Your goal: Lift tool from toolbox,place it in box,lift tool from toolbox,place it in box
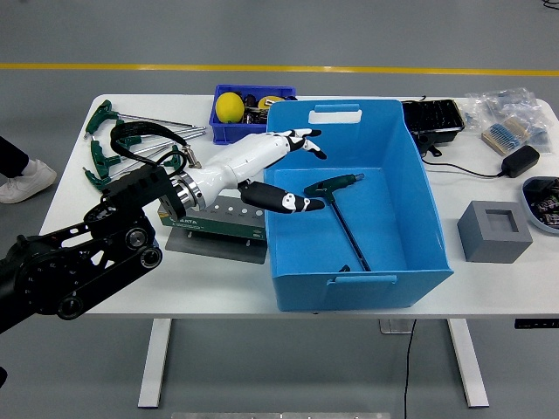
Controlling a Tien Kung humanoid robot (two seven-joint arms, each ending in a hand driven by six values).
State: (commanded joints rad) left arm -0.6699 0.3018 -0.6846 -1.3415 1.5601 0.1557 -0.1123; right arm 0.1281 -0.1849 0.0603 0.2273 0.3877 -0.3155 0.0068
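Observation:
My left hand (312,175), white with black fingertips, hovers over the left wall of the big blue box (384,118). Its fingers are spread and hold nothing. Just right of the thumb, a green-handled T-handle wrench (333,184) lies on the box floor, its long dark shaft running toward the near right. The green toolbox rack (214,219) sits on a grey plate left of the box, partly under my forearm. Several more green T-handle wrenches (103,148) lie at the table's far left. The right hand is out of sight.
A small blue bin (253,91) with a yellow ball stands behind the box. A black tray (432,118), plastic bags (511,113), a black charger (521,160) and a grey foam block (493,231) are on the right. A person's shoe (26,179) shows at the left edge.

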